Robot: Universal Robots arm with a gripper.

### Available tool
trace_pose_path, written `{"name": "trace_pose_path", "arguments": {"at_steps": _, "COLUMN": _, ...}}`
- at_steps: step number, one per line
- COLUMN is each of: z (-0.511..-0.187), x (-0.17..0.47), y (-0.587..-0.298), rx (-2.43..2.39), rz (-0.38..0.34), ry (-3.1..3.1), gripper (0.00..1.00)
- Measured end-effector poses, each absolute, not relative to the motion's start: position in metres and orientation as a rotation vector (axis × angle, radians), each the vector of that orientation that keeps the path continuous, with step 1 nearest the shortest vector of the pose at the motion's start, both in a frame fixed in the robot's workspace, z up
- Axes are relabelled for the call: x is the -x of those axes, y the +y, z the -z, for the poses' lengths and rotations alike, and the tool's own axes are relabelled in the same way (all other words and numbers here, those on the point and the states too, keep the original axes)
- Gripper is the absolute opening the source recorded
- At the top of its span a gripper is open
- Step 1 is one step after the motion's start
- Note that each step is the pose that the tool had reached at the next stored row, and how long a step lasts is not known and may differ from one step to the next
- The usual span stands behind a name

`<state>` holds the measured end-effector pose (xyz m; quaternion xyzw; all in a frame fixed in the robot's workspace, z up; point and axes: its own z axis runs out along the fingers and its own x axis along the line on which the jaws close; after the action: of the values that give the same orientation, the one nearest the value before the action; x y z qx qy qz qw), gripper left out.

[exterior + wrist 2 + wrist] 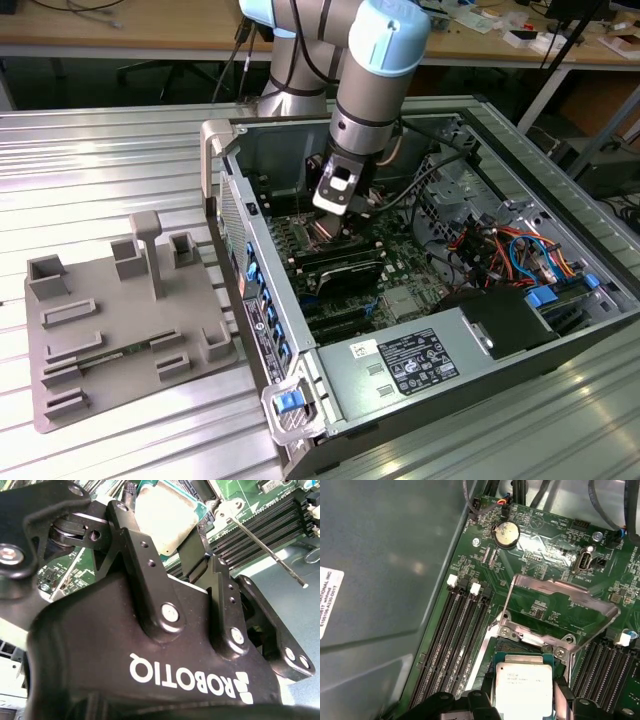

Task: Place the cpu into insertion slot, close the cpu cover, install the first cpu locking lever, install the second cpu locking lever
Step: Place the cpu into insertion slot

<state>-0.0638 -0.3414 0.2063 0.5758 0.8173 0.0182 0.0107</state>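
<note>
Outside the computer case [232, 215], on the exterior view's left, a grey tray [100, 290] lies on the slatted table [100, 150]. Over the middle of the case the arm [375, 60] reaches down inside. Its gripper [330, 222] is low over the green board [405, 300] on the case floor. In the second wrist view the black fingers [142, 565] stand at two opposite edges of the chip [522, 690], and the jaws are closed on it. The chip lies level at the socket [517, 646], deep in the case beside the long memory slots [450, 645]. Whether it is fully seated cannot be told. The cover [590, 600] is tipped up open on its hinge along one socket edge. Coloured cables [510, 245] bunch at the case's end on the exterior view's right.
</note>
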Motion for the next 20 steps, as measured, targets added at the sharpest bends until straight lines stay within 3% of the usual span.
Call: {"name": "trace_pose_path", "arguments": {"at_steps": 20, "z": -0.2056, "x": 0.0693, "y": -0.3362, "rx": -1.972, "rz": -0.054, "ry": 2.414, "gripper": 0.55}}
